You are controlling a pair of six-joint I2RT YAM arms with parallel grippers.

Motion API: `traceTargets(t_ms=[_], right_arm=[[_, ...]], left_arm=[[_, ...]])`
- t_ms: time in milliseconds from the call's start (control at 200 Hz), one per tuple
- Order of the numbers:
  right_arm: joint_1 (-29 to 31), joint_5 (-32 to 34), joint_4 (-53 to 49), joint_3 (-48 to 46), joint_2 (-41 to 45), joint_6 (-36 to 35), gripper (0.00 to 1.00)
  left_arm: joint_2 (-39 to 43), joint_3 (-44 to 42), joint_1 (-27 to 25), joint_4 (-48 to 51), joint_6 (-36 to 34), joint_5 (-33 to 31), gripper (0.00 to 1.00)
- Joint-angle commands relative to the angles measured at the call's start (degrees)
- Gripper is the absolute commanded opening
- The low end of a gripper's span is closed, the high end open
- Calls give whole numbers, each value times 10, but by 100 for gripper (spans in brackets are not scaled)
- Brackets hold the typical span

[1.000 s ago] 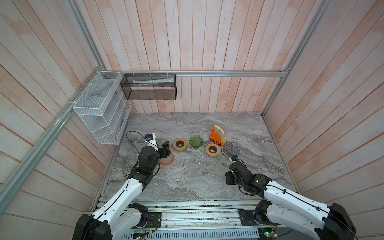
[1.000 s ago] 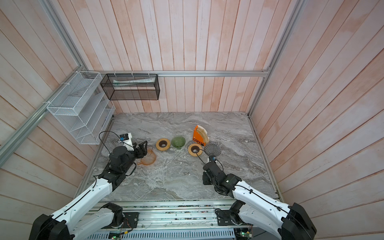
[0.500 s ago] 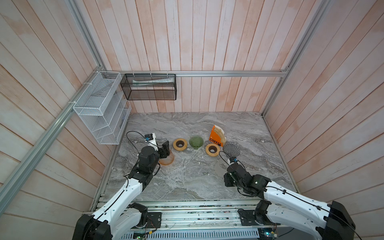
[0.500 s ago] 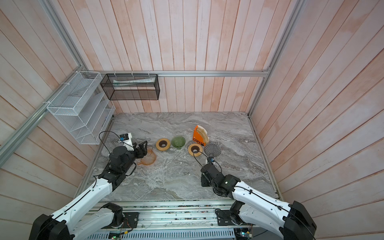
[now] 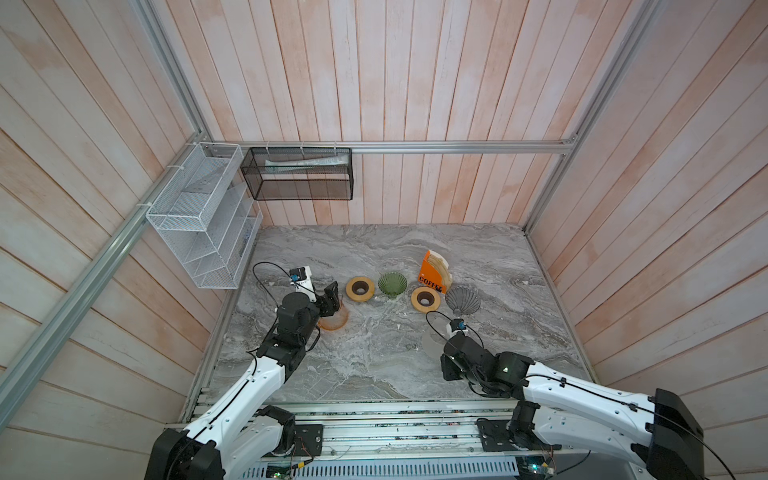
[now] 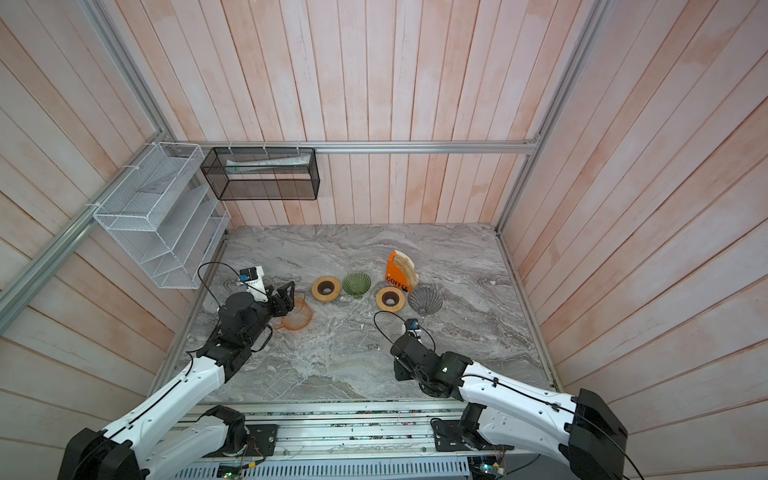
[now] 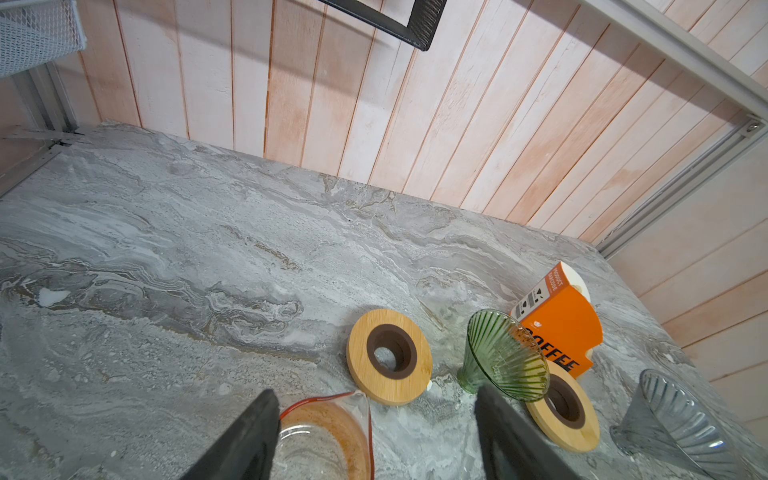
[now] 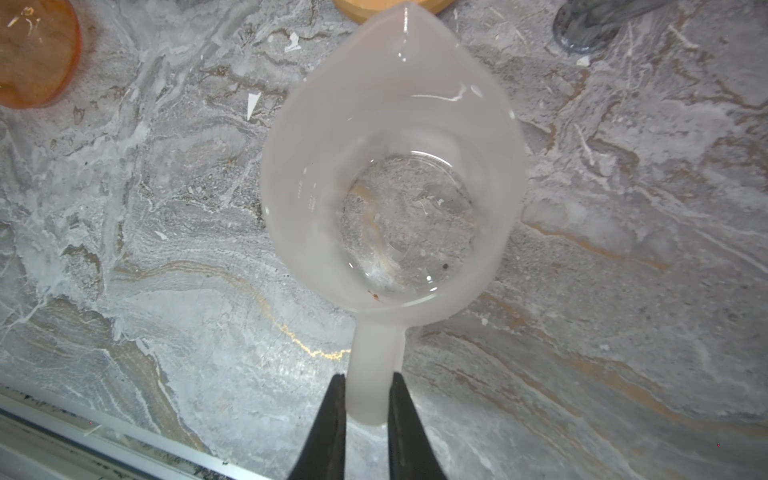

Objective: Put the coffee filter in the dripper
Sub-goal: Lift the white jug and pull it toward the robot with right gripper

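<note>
- Your left arm (image 5: 266, 376) climbs from the lower left of a top view toward centre-left; the wrist is angled forward and slightly down; the left gripper (image 7: 374, 392) at its tip has both jaws spread wide apart.
- Your right arm (image 5: 573, 395) reaches in low from the lower right, elbow folded; the right gripper (image 8: 365, 378) is tipped downward, jaws pinched on the handle of a frosted pitcher (image 8: 390, 166).

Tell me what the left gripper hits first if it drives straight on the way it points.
Probably the orange-tinted glass server, whose rim lies between the fingers of the open left gripper. Should it pass above that, the nearer wooden ring comes next; height is hard to judge.
</note>
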State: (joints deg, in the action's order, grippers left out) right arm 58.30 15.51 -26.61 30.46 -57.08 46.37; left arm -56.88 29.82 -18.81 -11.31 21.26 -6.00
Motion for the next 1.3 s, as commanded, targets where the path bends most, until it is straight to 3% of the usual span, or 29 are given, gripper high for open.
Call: traceTargets(t_ms=[0,405,800,1295], right_arm=[[22,20,10,26,-18,15,11],[76,32,35,69,-85,6,11],[89,21,39,68,-94,1,11],[128,11,-22,48,-62,59,10]], left_arm=[[10,-10,-2,7,4,-1,76],[21,-13,-2,14,5,-3,76],[25,-11,-2,21,6,-4,76],[17,1,-2,21,9,1,76]])
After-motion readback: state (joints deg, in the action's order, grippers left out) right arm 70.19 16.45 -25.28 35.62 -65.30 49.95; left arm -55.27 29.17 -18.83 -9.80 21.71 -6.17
